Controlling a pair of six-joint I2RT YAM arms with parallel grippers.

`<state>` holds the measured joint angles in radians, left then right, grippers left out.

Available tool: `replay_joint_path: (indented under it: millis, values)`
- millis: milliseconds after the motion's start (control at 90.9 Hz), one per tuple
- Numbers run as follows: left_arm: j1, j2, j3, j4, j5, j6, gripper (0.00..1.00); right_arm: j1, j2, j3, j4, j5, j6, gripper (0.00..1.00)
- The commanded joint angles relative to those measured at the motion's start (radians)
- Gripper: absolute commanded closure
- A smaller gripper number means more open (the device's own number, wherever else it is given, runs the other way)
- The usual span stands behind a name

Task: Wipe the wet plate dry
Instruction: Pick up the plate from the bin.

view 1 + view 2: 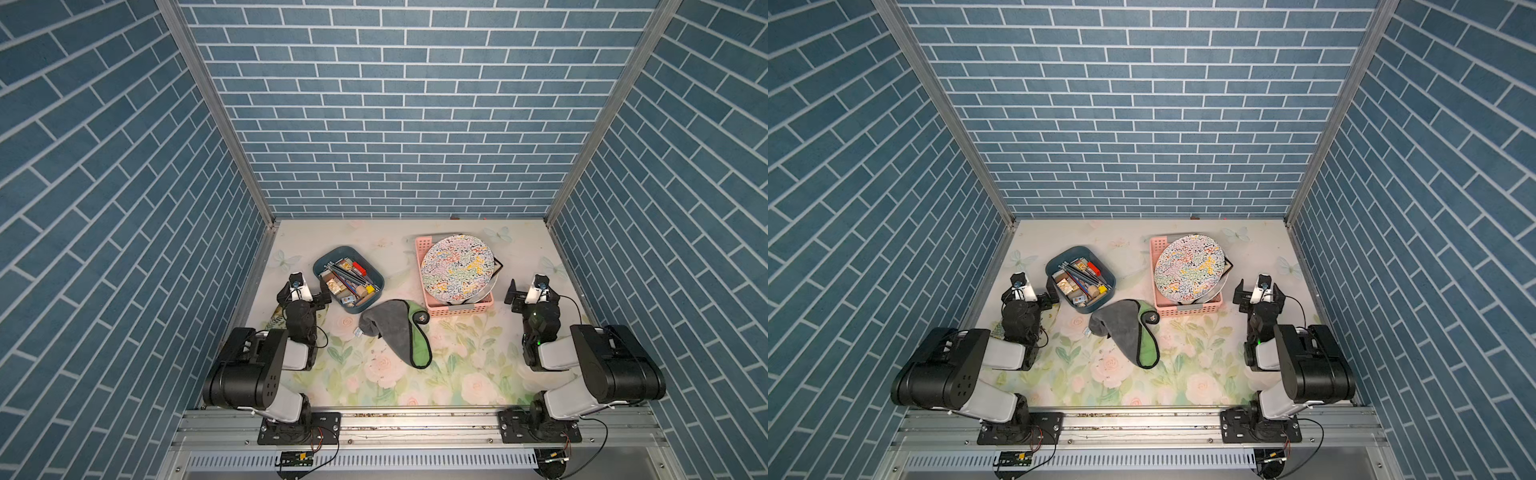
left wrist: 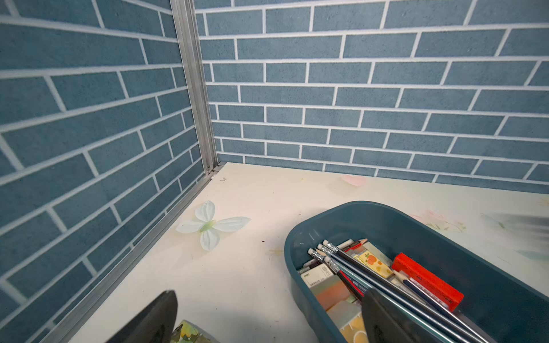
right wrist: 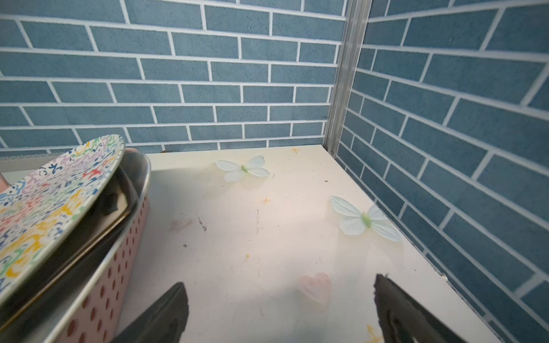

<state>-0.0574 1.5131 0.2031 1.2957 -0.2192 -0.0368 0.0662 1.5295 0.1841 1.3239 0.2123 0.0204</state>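
Right wrist view: plate (image 3: 53, 202) in basket (image 3: 113, 282), outside the spread jaws

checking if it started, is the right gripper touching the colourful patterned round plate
Apart. In a top view, bare table separates the right gripper and the colourful plate.

Overhead stereo pair, right wrist shares plate (image 3: 53, 193)

A lab test cell, dressed up homely. Printed blue brick panels (image 1: 395, 124) hang on aluminium posts (image 1: 218, 112) around a floral tabletop (image 1: 457, 374), and robot arms (image 1: 245, 374) are bolted to a metal rail (image 1: 415, 424) along the bottom of the frame.
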Motion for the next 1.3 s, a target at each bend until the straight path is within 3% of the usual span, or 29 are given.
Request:
replay_joint_path:
  millis: [0, 330, 429, 517, 550, 583, 649, 737, 825, 935, 1078, 1287]
  values:
    - [-0.001, 0.0, 0.0, -0.001, 0.004, 0.005, 0.0, 0.0, 0.0, 0.004, 0.017, -0.007, -0.02, 0.01]
    - [-0.001, -0.002, -0.002, 0.002, 0.004, 0.005, 0.0, 0.0, -0.038, -0.001, 0.02, 0.002, -0.019, 0.01]
    - [-0.001, 0.001, -0.001, 0.001, 0.004, 0.003, 0.0, 0.004, -0.243, 0.091, -0.285, 0.022, -0.001, 0.02]
    - [-0.002, -0.033, -0.002, -0.004, -0.014, 0.004, 0.0, 0.005, -0.39, 0.315, -0.733, 0.059, 0.271, 0.01]
    - [-0.011, -0.105, 0.013, -0.075, -0.04, 0.008, 0.0, 0.004, -0.404, 0.405, -0.912, 0.004, 0.351, 0.02]
    - [-0.03, -0.192, 0.062, -0.256, -0.081, -0.007, 0.0, 0.005, -0.404, 0.486, -1.044, -0.075, 0.396, 0.03]
    - [-0.045, -0.333, 0.207, -0.617, -0.104, -0.158, 0.0, 0.004, -0.376, 0.612, -1.2, -0.285, 0.449, 0.01]
    - [-0.102, -0.432, 0.374, -0.937, -0.098, -0.406, 0.0, 0.005, -0.308, 0.706, -1.282, -0.498, 0.482, 0.02]
    - [-0.257, -0.446, 0.507, -1.167, -0.123, -0.468, 0.0, 0.005, -0.235, 0.763, -1.293, -0.588, 0.483, 0.05]
    - [-0.412, -0.436, 0.593, -1.285, -0.113, -0.539, 0.0, 0.006, -0.146, 0.807, -1.314, -0.587, 0.482, 0.08]
    - [-0.54, -0.432, 0.602, -1.279, -0.076, -0.558, 0.0, 0.004, -0.05, 0.858, -1.356, -0.54, 0.443, 0.13]
    - [-0.596, -0.419, 0.569, -1.276, -0.11, -0.546, 0.0, 0.004, 0.029, 0.878, -1.39, -0.533, 0.409, 0.33]
